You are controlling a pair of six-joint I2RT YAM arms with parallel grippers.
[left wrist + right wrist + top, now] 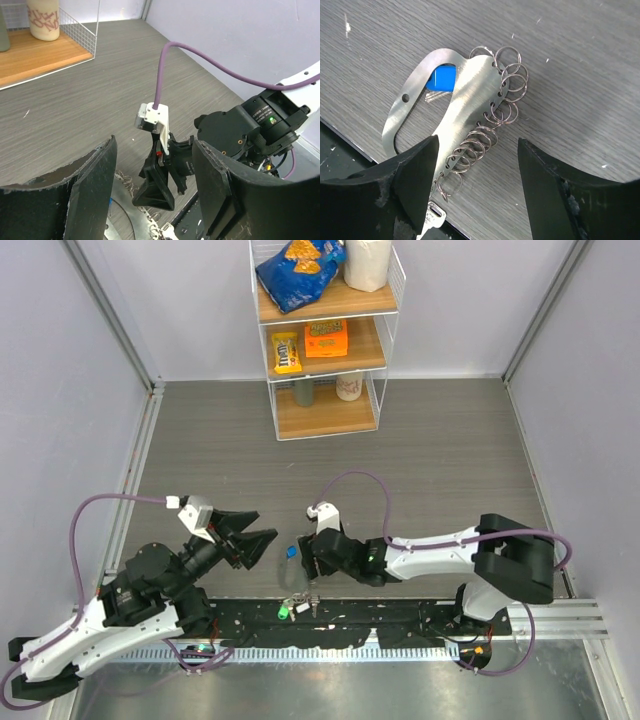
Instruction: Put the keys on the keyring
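Top: left hand (266,524) wide open, empty, raised. Right hand (306,562) over keyring (289,573) at bench (450,460) near edge. Green key (284,612) lies at keyring's near end, threading unclear.
Left wrist: nothing between fingers (90,195).
Right wrist: hand spread, empty. Blue key (441,78) inside keyring frame, threading unclear.
Grey woodgrain bench, pale walls (60,390), shelf (325,340) behind.

We see the keyring (465,105) and blue key (441,78) lying flat by the grey table's (450,460) near edge, and a rack (325,412) at the far edge.
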